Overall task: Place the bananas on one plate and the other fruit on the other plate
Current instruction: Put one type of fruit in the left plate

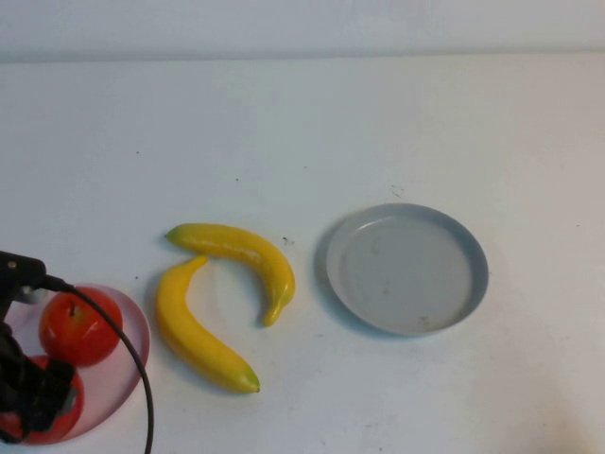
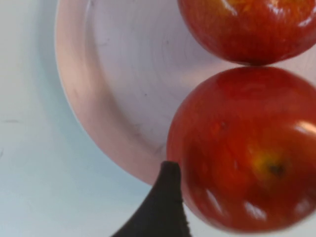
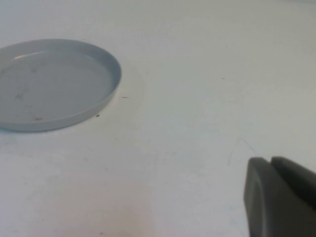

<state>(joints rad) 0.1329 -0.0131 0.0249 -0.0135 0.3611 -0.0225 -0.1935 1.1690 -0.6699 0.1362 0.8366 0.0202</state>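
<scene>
Apples under left claw; right claw aside

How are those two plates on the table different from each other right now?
The pink plate holds two red apples, while the grey-blue plate holds nothing. The pink plate sits at the table's near left under the left gripper; the grey-blue plate lies right of the bananas. The right gripper rests off beside it. Both are round, shallow, rimmed.
</scene>
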